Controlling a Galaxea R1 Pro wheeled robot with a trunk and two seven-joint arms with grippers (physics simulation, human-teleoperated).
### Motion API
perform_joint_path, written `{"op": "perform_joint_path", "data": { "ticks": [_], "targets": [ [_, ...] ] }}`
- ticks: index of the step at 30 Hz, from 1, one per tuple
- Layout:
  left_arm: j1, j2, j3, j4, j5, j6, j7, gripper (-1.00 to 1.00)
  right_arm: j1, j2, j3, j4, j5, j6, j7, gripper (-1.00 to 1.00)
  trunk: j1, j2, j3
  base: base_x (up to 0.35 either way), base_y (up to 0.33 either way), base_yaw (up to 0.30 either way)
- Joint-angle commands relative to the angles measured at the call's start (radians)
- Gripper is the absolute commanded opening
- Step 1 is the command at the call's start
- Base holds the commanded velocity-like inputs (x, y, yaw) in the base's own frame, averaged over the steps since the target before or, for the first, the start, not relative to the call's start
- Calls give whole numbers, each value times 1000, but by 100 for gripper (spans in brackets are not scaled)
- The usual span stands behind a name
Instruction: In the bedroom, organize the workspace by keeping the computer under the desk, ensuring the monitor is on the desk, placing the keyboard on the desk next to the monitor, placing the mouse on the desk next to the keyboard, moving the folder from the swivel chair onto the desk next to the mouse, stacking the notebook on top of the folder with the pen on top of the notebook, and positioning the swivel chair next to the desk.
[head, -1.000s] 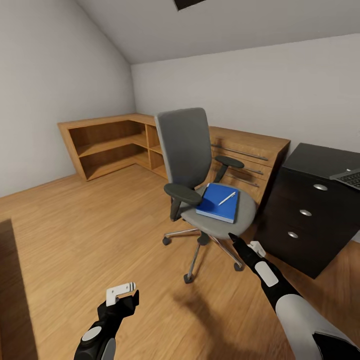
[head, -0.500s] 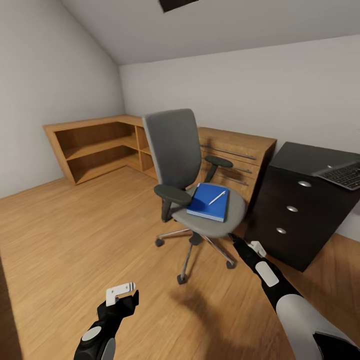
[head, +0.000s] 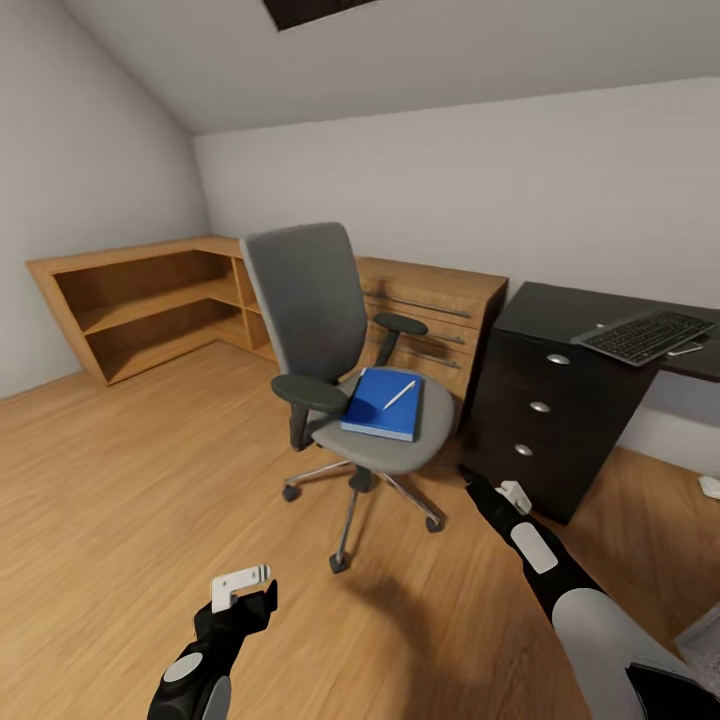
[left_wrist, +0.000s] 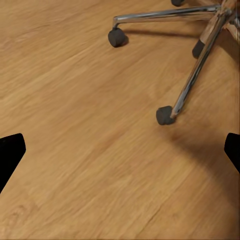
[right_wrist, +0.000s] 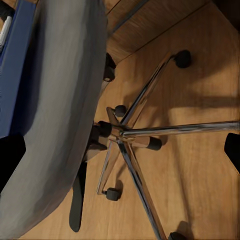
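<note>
At frame centre the swivel chair (head: 340, 360) carries the blue folder (head: 382, 403) and pen (head: 399, 393); both grippers' fingers spread wide, empty.

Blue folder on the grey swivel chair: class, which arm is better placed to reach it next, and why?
Right. The right pincer is extended close to the grey swivel chair seat, below the flat blue folder; the left pincer hangs low, farther away.

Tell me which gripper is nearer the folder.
Right. The right gripper sits just below the chair seat holding the folder; the left gripper hangs lower, off past the chair's base.
</note>
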Motion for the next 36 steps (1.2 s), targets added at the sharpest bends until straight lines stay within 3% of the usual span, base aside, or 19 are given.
{"op": "perform_joint_path", "data": {
  "ticks": [1,17,36],
  "targets": [
    [-1,0,-1,-2,11,3,9,100,-1,1,-6,0,-7,8,5,100,0,0,0,0,0,-185],
    [0,2,2,-2,11,3,9,100,-1,3,-4,2,-7,5,23,100,0,0,17,5,0,-78],
    [-1,3,6,-2,12,2,6,100,-1,7,-3,4,-9,7,35,100,0,0,17,210,0,16]
  ]
}}
